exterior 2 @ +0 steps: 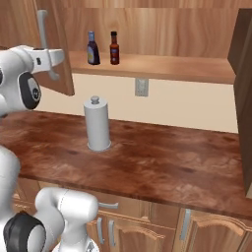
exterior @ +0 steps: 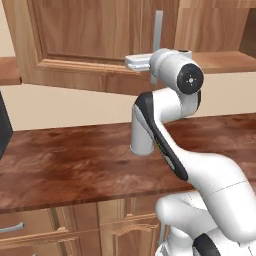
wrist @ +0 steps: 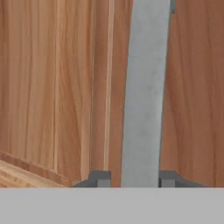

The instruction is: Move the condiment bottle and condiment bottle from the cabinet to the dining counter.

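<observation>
**Gripper at the cabinet handle, bottles on the shelf**

Fingertips point(wrist: 99, 178) rise dark at the bottom of the hand view, one on each side of the grey handle point(wrist: 145, 94), which runs up between them against the wood door point(wrist: 52, 87). The gripper point(wrist: 132, 179) stands apart around the bar; whether the tips touch it cannot be told.

From the left base view the arm point(exterior: 200, 170) climbs from the lower right, bends over the counter point(exterior: 65, 165), and carries the gripper point(exterior: 136, 62) up to the handle point(exterior: 157, 45) on the door point(exterior: 90, 40). Behind the arm's lower link stands a paper towel roll point(exterior: 141, 140), partly hidden.

From the right base view the gripper point(exterior 2: 54, 56) meets the handle point(exterior 2: 43, 42) at the open door point(exterior 2: 59, 74), which swings out toward the camera at the left. On the counter point(exterior 2: 162, 167) the roll point(exterior 2: 97, 124) stands upright, well below the shelf.

Farther back, inside the open cabinet, the shelf point(exterior 2: 187, 68) holds both task items at its left end: a blue-labelled bottle point(exterior 2: 92, 48) and, just beside it on the right, a red bottle point(exterior 2: 114, 48), both upright and close together. An outlet point(exterior 2: 141, 87) sits on the wall under the shelf.
</observation>
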